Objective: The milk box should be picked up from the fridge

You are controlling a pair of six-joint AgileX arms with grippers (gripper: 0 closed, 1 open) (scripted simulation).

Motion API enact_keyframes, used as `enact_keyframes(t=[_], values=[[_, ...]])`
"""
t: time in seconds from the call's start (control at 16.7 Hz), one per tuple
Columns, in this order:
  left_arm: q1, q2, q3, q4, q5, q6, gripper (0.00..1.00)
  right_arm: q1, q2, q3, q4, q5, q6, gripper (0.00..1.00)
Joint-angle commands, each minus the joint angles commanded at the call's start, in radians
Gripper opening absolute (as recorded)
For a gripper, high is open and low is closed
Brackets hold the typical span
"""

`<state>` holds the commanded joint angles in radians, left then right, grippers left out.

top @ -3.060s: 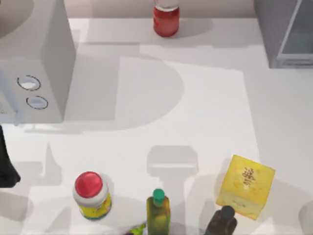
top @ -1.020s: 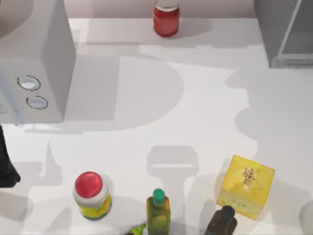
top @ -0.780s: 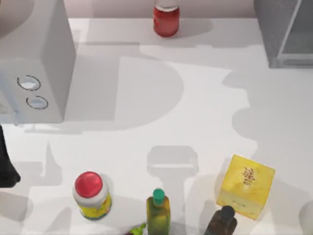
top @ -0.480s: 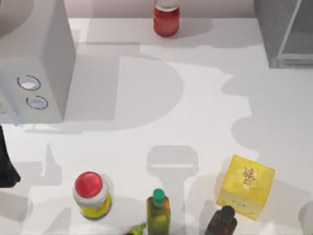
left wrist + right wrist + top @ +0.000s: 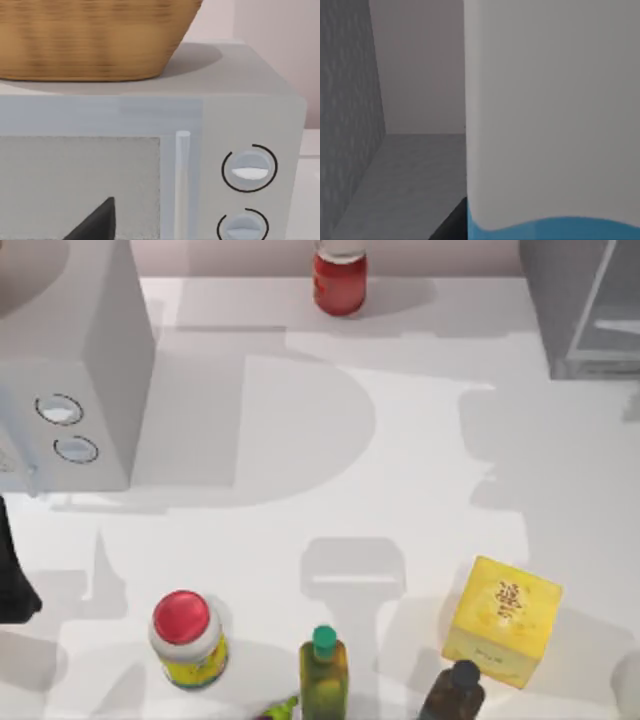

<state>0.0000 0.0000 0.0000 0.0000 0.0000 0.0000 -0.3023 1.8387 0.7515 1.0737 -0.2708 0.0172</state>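
Milk box (image 5: 550,115) looms close before the right wrist camera, inside the fridge (image 5: 580,310) at the worktop's far right corner, its top and base cut off. Whether the right fingers grip it, I cannot tell

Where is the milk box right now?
The milk box stands inside the fridge at the table's far right corner, close before the right wrist camera, on the grey shelf.

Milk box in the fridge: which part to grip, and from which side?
Grip the milk box across its flat upright side walls, coming in through the fridge opening; the right wrist view shows it standing upright close ahead, with open floor beside it for a finger.
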Motion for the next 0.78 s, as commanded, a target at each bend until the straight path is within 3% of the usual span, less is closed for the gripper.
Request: enact_keyframes(t=[0.48, 0.78], values=[[0.0, 0.0, 0.0, 0.0, 0.0, 0.0, 1.0, 0.005, -0.036, -0.021, -0.006, 0.0, -0.001, 0.0], [0.0, 0.0, 0.0, 0.0, 0.0, 0.0, 1.0, 0.046, -0.272, -0.111, -0.143, 0.038, -0.009, 0.0]])
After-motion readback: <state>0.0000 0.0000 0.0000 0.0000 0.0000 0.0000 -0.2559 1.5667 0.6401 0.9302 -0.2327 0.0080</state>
